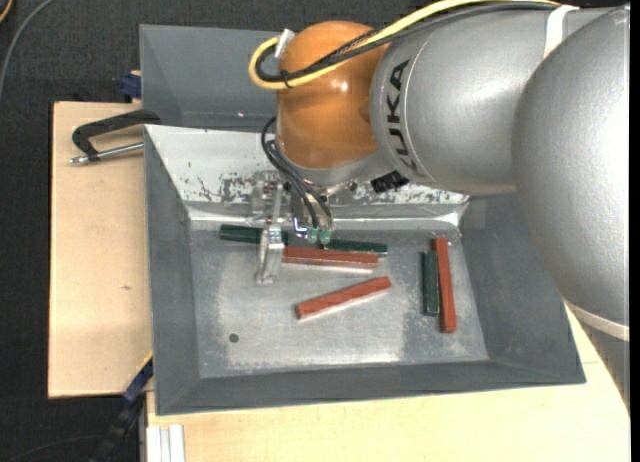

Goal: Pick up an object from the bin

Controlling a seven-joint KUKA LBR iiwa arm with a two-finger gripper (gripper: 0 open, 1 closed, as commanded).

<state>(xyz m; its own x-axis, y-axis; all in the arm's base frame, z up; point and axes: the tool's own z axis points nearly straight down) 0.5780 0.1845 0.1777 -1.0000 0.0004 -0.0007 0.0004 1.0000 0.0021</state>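
Observation:
My gripper (267, 268) hangs under the orange wrist cover and reaches down to the bin floor in the back left part. A dark green bar (238, 234) lies just behind it, running right along the back wall and partly hidden by the gripper. Directly to its right lies a red bar (335, 259), level and close against the green one. Another red bar (343, 298) lies slanted on the floor, a little nearer the front and to the right of the gripper.
At the right side of the bin a dark green bar (430, 284) and a red bar (445, 286) lie side by side, pointing front to back. The large grey arm covers the bin's back right corner.

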